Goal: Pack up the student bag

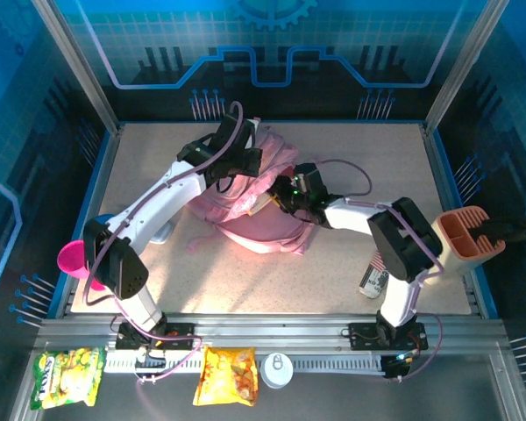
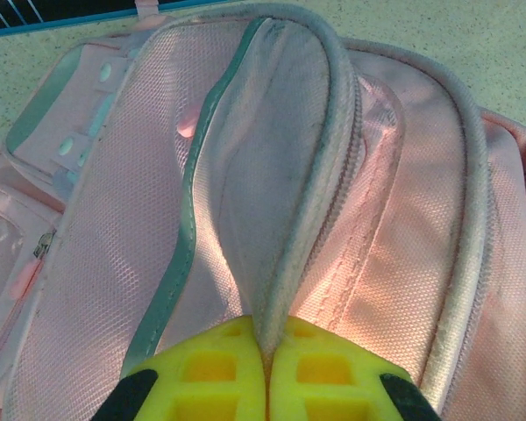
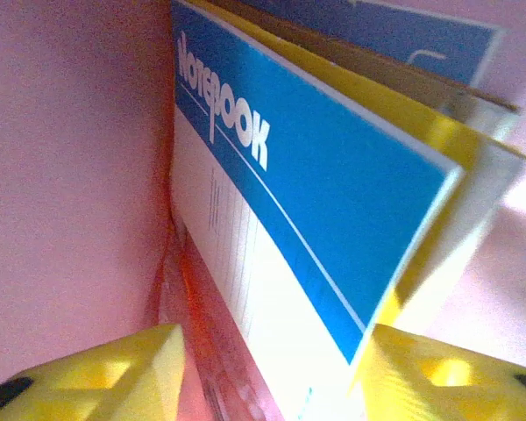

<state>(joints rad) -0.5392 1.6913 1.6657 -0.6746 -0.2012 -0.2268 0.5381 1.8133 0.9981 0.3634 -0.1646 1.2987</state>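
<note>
The student bag (image 1: 263, 224), soft and pink, lies in the middle of the table with its mouth held open. My left gripper (image 1: 232, 171) is over its far side. In the left wrist view this gripper (image 2: 267, 351) is shut on the bag's piped zip edge (image 2: 307, 219), lifting it into a loop. My right gripper (image 1: 285, 195) reaches into the bag's mouth from the right. In the right wrist view its jaws (image 3: 273, 342) stand open around a blue "Notebook" (image 3: 333, 202) on a stack of books, with pink lining (image 3: 70, 175) on the left.
A pink cup (image 1: 73, 257) and a blue object (image 1: 110, 219) sit at the table's left edge. An orange organiser (image 1: 469, 235) stands at the right edge, with a small packet (image 1: 373, 279) near the right arm. Snack bags (image 1: 66, 377) (image 1: 225, 374) and a white lid (image 1: 276, 369) lie below the front rail.
</note>
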